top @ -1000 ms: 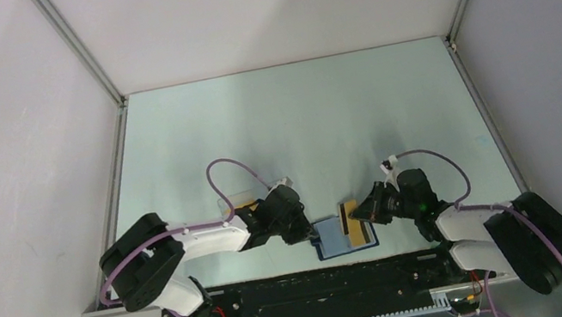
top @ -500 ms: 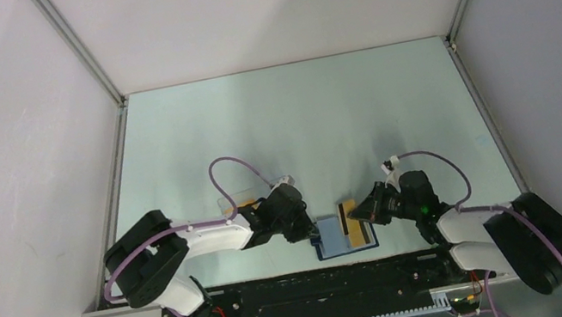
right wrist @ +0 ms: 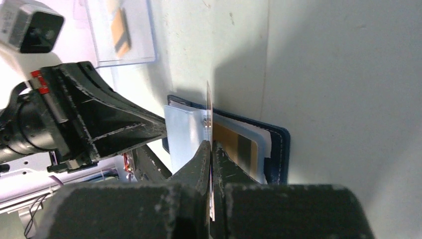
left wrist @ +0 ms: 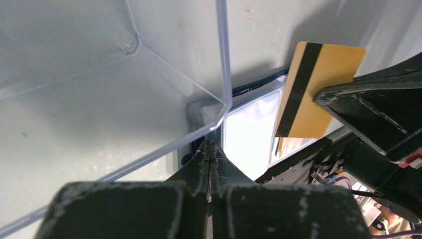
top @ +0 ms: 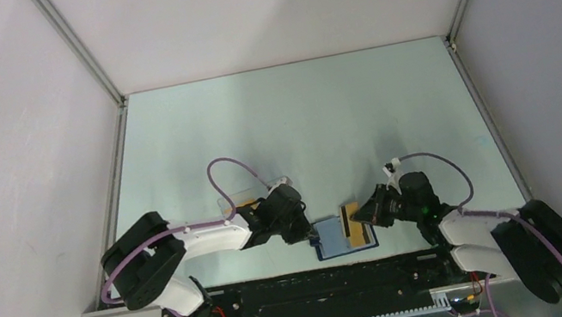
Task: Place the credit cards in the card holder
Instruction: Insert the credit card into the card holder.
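The card holder [top: 331, 246] lies open on the table between both arms, dark navy [right wrist: 279, 145] with pale blue inner slots [left wrist: 246, 134]. One gold credit card [right wrist: 234, 144] sits in its right slot. My right gripper [top: 364, 213] [right wrist: 211, 145] is shut on another credit card [left wrist: 318, 89] with a dark stripe. It holds that card upright on edge [right wrist: 208, 107] just above the holder's middle. My left gripper [top: 309, 234] [left wrist: 210, 147] is shut, its tips at the holder's left edge [right wrist: 161, 130].
A clear plastic tray [top: 233, 203] [left wrist: 224, 74] stands just left of the holder, beside my left gripper, with more gold cards [right wrist: 120, 32] in it. The table's near edge and black base rail [top: 325, 277] run close in front of the holder.
The right arm's elbow has shifted slightly toward the near right. The held card and both grippers stay about where they were.
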